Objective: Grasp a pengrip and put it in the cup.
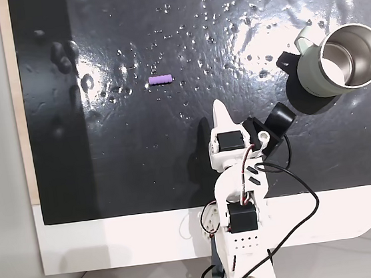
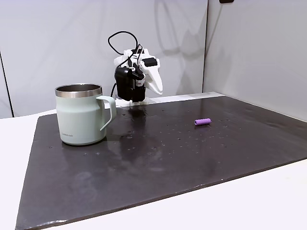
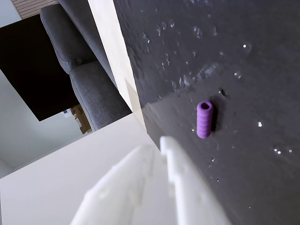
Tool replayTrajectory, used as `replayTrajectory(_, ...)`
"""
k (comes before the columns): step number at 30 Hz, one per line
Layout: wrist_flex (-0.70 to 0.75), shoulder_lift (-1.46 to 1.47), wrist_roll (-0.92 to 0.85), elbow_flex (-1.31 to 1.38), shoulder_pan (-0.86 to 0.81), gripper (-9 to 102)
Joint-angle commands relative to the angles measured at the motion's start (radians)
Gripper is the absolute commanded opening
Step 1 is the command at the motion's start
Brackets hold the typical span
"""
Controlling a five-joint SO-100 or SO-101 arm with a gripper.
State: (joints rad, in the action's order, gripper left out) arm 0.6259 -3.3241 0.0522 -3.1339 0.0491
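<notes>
Wrist view: the pengrip (image 3: 205, 119) is seen lying flat (free to be grasped), well apart from the cup (image 1: 337, 61); the pengrip is not clenched in the gripper.

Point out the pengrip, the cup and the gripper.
pengrip (image 1: 160, 79), a fixed view, middle of its ribbed side.
cup (image 2: 79, 120), a fixed view, pale outer wall.
gripper (image 1: 220, 111), a fixed view, white fingertip.

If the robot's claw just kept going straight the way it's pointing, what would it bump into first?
Probably the pengrip. In the overhead fixed view the gripper points up across the black mat, and the wrist view shows the pengrip just ahead, slightly to the side. Depth is unclear, so it might touch the mat first.
</notes>
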Motion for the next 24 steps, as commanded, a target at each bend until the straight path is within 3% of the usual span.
replayTrajectory(1, 0.008, -0.014, -0.005, -0.055, 0.012, 0)
replayTrajectory(14, 0.009, -0.014, 0.005, -0.052, 0.012, 0)
replayTrajectory(24, 0.199, 0.101, 0.012, 0.295, 0.129, 0)
